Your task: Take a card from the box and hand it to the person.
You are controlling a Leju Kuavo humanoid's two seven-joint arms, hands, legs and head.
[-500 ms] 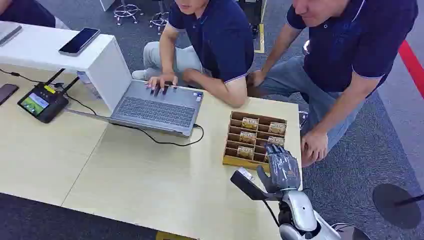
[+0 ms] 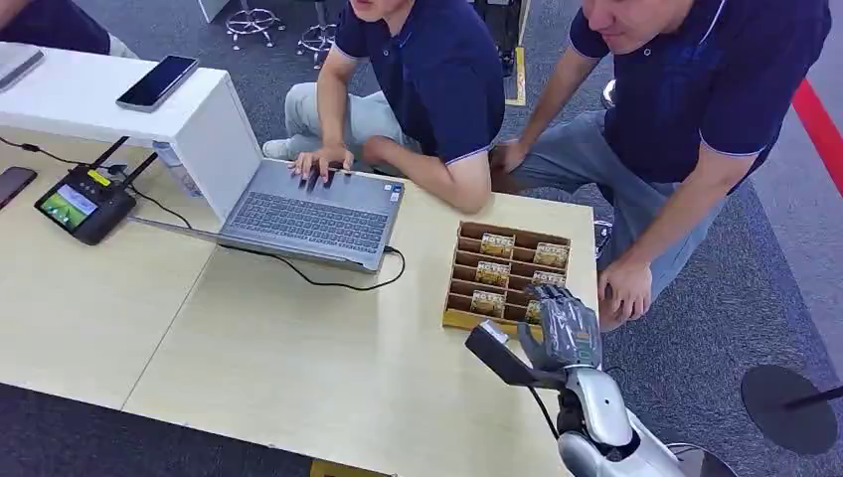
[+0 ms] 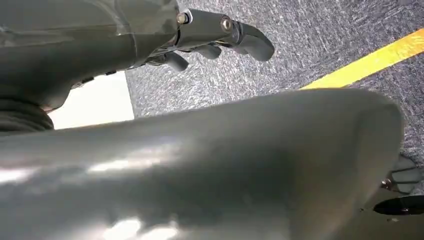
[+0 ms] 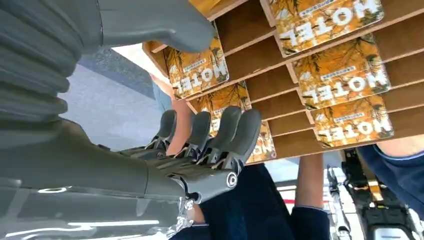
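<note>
A wooden slotted box (image 2: 460,319) stands near the table's right edge and holds several orange cards printed HOTEL (image 2: 496,244). My right hand (image 2: 564,325) hovers over the box's near right corner, fingers spread and holding nothing. Up close in the right wrist view, the dark fingertips (image 4: 235,127) reach over one card (image 4: 260,145), with the thumb (image 4: 160,20) held apart beside another card (image 4: 197,67). I cannot tell whether they touch it. My left hand (image 3: 220,32) hangs over grey carpet with nothing in it.
One person's hand (image 2: 624,290) rests at the table's right edge, close to the box. A second person types on a laptop (image 2: 308,214) whose cable (image 2: 338,283) runs across the table. A small screen device (image 2: 84,204) sits far left, a phone (image 2: 157,81) on the white stand.
My right hand has crept slightly forward and to the right, further over the box's near right corner. Nothing has been picked up.
</note>
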